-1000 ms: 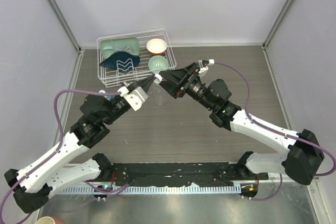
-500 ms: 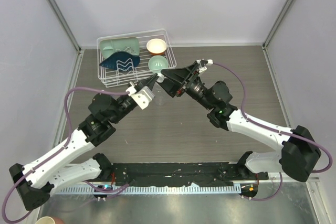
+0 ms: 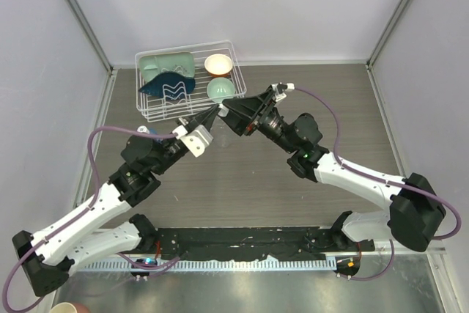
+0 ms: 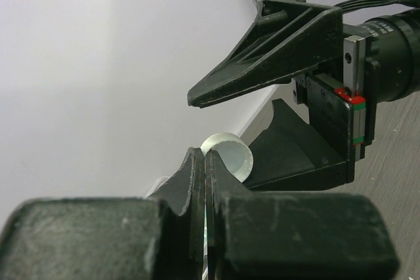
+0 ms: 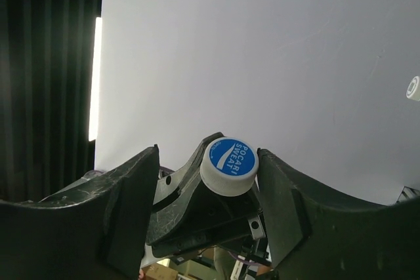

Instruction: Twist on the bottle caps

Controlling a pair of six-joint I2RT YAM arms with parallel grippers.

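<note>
My left gripper point(image 4: 205, 155) is shut on the rim of a white bottle cap point(image 4: 228, 155), held in the air above the table. The cap's top has a blue printed disc in the right wrist view point(image 5: 230, 164). My right gripper point(image 5: 209, 157) is open, its fingers point(image 4: 262, 63) on either side of the cap, and the right-hand finger is close to or touching it. In the top view both grippers meet at the cap point(image 3: 219, 110). A plain clear bottle point(image 3: 218, 135) stands on the table just below them. A bit of blue point(image 3: 144, 131) behind my left arm may be the labelled bottle.
A white wire basket point(image 3: 150, 111) at the back left holds pale green and cream bowls point(image 3: 218, 64) and a blue dish point(image 3: 168, 84). Grey walls close the table on three sides. A paper cup point(image 3: 66, 307) sits off the table at the bottom left.
The left arm has shifted slightly and its cable loop has changed shape. The right gripper has edged a little left around the cap. The cap stays in the left gripper.
</note>
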